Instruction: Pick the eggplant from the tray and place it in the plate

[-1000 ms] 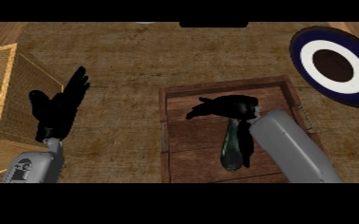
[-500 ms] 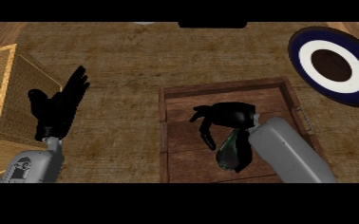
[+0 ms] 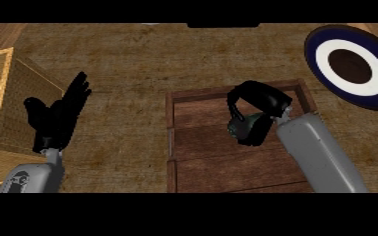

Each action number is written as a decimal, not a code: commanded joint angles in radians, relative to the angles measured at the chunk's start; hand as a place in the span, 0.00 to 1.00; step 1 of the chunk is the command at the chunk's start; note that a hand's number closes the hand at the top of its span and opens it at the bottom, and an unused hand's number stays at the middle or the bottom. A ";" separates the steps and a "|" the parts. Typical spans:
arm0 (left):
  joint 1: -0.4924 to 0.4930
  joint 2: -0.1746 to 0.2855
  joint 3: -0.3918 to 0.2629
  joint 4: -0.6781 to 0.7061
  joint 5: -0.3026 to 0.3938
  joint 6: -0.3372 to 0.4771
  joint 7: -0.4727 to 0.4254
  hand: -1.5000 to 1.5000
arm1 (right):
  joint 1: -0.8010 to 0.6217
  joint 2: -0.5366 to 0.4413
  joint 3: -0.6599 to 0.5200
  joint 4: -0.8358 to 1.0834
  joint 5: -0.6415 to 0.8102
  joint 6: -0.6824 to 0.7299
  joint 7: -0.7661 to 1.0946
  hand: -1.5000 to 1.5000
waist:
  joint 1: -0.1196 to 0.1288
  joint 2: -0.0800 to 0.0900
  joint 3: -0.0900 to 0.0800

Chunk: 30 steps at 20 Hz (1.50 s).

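Note:
A dark eggplant with a greenish sheen hangs over the brown wooden tray, mostly hidden by my right hand, whose fingers curl round it. The plate, dark blue with a white ring and brown centre, lies at the right edge, beyond the tray's far right corner. My left hand rests open at the left, fingers up.
A light wooden box edge shows at the far left. A dark object sits at the counter's far edge. The counter's top is brown and wood-grained.
My right hand has curled round the eggplant and raised it off the tray's floor; the eggplant now hangs shorter below the hand. The left hand has not moved.

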<state>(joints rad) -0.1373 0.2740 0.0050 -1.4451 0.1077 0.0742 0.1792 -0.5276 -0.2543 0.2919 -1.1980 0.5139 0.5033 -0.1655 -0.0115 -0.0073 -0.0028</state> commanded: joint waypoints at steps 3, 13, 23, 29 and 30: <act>0.006 0.003 0.006 -0.002 0.003 -0.001 0.005 0.50 | -0.137 -0.066 -0.292 0.014 0.065 -0.316 0.293 1.00 | -0.010 -0.002 0.001; -0.037 0.031 0.034 0.032 0.010 -0.030 -0.003 0.50 | -0.194 -0.125 -0.441 -0.099 0.302 -0.706 0.591 1.00 | 0.000 0.006 0.002; -0.023 0.005 0.038 0.008 0.010 -0.049 0.005 0.50 | -0.218 -0.251 -0.664 0.137 0.138 -0.725 0.475 1.00 | 0.021 0.009 0.003; -0.022 0.006 0.056 0.089 0.002 -0.077 -0.066 0.50 | -0.219 -0.344 -0.757 0.420 0.091 -0.786 0.275 1.00 | 0.028 0.015 0.004; -0.086 -0.020 0.037 0.088 -0.023 -0.036 -0.030 0.50 | -0.197 -0.355 -0.768 0.437 0.085 -0.794 0.249 1.00 | 0.022 0.015 0.004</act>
<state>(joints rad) -0.1748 0.2711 0.0417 -1.3914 0.0975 0.0263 0.1488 -0.7213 -0.5511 -0.4248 -0.9034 0.6323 -0.2759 0.1870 0.0112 0.0048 0.0010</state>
